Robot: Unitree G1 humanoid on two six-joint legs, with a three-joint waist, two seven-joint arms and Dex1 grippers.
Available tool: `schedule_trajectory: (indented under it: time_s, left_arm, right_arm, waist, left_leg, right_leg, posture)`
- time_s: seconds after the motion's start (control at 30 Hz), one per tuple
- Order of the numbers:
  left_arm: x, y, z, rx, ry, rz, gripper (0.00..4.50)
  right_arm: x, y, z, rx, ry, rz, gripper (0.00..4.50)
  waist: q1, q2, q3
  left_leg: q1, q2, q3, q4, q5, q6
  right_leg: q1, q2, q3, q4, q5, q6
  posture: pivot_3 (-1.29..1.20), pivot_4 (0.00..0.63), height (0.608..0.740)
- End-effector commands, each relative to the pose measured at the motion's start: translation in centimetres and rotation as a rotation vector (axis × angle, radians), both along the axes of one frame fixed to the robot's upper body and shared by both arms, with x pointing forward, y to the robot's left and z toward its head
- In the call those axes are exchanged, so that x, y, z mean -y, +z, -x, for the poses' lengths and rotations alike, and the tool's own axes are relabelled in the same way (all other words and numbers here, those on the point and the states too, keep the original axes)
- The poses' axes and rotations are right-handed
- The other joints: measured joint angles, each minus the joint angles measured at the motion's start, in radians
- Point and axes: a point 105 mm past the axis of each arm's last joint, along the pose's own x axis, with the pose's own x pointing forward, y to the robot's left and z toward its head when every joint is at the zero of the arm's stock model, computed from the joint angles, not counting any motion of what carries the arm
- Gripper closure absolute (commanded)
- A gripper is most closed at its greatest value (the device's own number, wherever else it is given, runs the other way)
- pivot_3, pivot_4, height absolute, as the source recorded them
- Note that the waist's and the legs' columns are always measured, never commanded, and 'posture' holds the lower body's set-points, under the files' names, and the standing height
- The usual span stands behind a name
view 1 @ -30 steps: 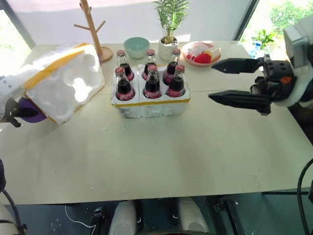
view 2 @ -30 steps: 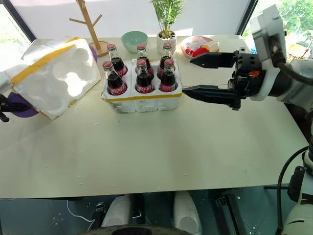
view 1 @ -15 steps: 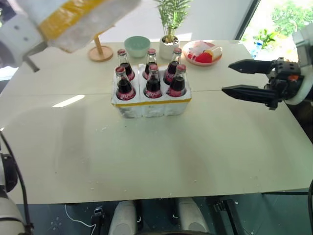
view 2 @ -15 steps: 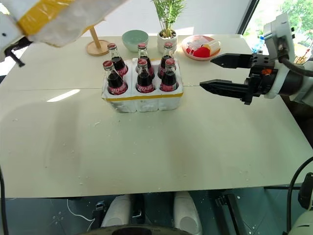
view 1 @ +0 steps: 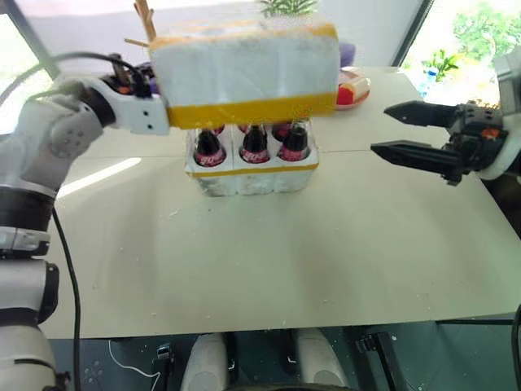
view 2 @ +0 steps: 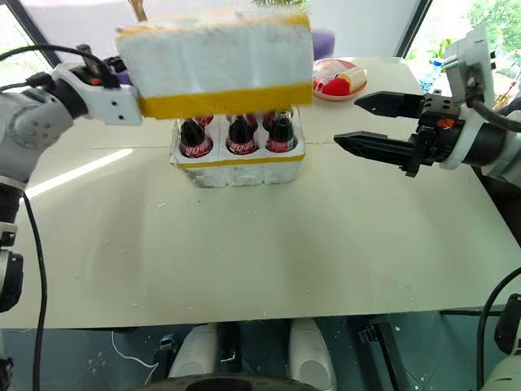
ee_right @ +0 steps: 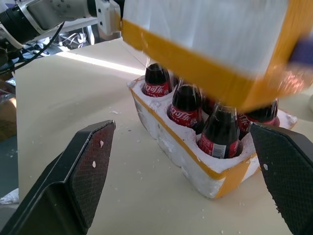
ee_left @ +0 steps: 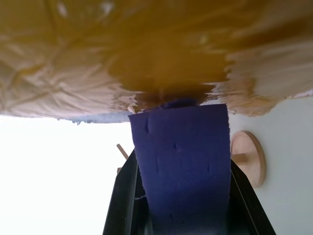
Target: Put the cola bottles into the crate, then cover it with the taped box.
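Moved: taped box (view 1: 244, 73), up at the table's left corner half a second ago, now hangs over the cola bottles (view 1: 254, 144) in the crate (view 1: 251, 173), hiding their caps. Left gripper (view 1: 151, 102) pinched tight on a purple strip (ee_left: 182, 161) at the box's left end. Right gripper (view 1: 400, 130) spread wide, empty, crate just beyond its fingertips. Red bottle labels carry white script, unreadable. Right wrist view shows the bottle necks under the box rim.

The box (view 1: 244, 73) hangs blurred above the crate (view 1: 251, 169), hiding the caps and necks of the bottles (view 1: 254, 144); the far row barely peeks out beneath it. It also hides most of the plant (view 1: 286, 6), the wooden stand (view 1: 145, 18) and the left part of the pink plate (view 1: 352, 88). The left pincer's fingertips are lost behind the box's left end.
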Motion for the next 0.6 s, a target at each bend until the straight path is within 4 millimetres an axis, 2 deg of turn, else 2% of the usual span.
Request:
schedule_trajectory:
  time_s: [0.03,0.2,0.3,0.5,0.6]
  left_arm:
    - [-0.2,1.9,0.3,0.092,0.01,-0.051,4.14]
    - [-0.9,-0.2,0.3,0.043,0.031,-0.125,1.67]
    - [-1.0,-1.3,0.6,-0.003,0.03,-0.108,0.17]
    - [-2.7,-2.5,3.2,-0.08,0.043,-0.018,0.08]
    - [-5.4,-3.0,5.4,-0.191,0.095,0.164,0.08]
  right_arm:
    - [-0.1,1.2,0.6,0.066,-0.001,-0.008,0.0]
    - [-0.2,1.1,0.5,0.064,0.001,-0.012,0.0]
    - [-0.2,0.8,0.4,0.056,0.002,-0.008,0.0]
    - [0.6,-0.4,-0.1,0.028,-0.037,0.03,0.0]
    - [1.4,-1.3,-0.7,0.008,-0.074,0.043,0.0]
  waist:
    - [-0.001,0.0,0.0]
    - [-0.003,0.0,0.0]
    - [-0.003,0.0,0.0]
    - [-0.003,0.0,0.0]
    - [-0.009,0.0,0.0]
  left_leg:
    - [0.0,0.0,0.0,0.0,0.0,0.0]
    - [0.0,0.0,0.0,0.0,0.0,0.0]
    - [0.001,0.0,0.0,0.0,0.0,0.0]
    - [0.0,0.001,0.0,0.0,0.0,-0.001]
    - [0.0,0.002,0.0,0.0,0.002,-0.004]
  right_leg:
    - [0.0,0.0,0.0,0.0,0.0,0.0]
    - [0.0,0.0,0.0,0.0,0.0,0.0]
    - [0.0,0.0,0.0,0.0,0.0,0.0]
    - [0.0,0.0,0.0,0.0,0.0,0.0]
    - [-0.001,0.0,0.0,0.001,0.0,0.0]
  posture:
    - [0.0,0.15,0.74]
    - [0.0,0.15,0.74]
    - [0.0,0.15,0.74]
    - [0.0,0.15,0.74]
    - [0.0,0.15,0.74]
